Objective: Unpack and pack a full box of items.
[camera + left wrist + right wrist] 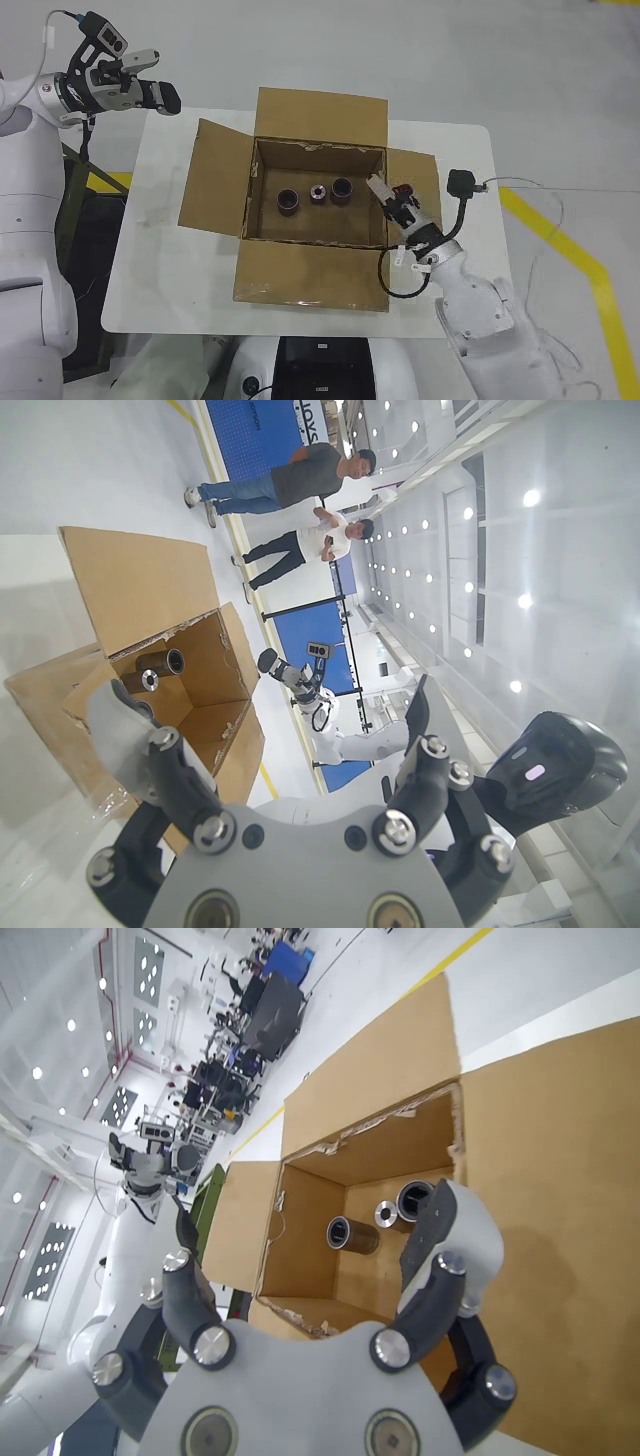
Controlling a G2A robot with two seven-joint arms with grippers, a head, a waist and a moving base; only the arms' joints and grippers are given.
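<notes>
At frame centre the open cardboard box (320, 115) sits on the white desk (170, 270) holding three metal cylinders (317, 193), the right pincer (388, 193) spread empty at its right rim, the left pincer (170, 98) spread empty at upper left.

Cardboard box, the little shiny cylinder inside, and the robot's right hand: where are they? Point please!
cardboard box (308, 275), top view, on its near flap.
small silver cylinder (317, 193), top view, on its top end.
right gripper (311, 1202), right wrist view, midway between its open fingertips.
</notes>
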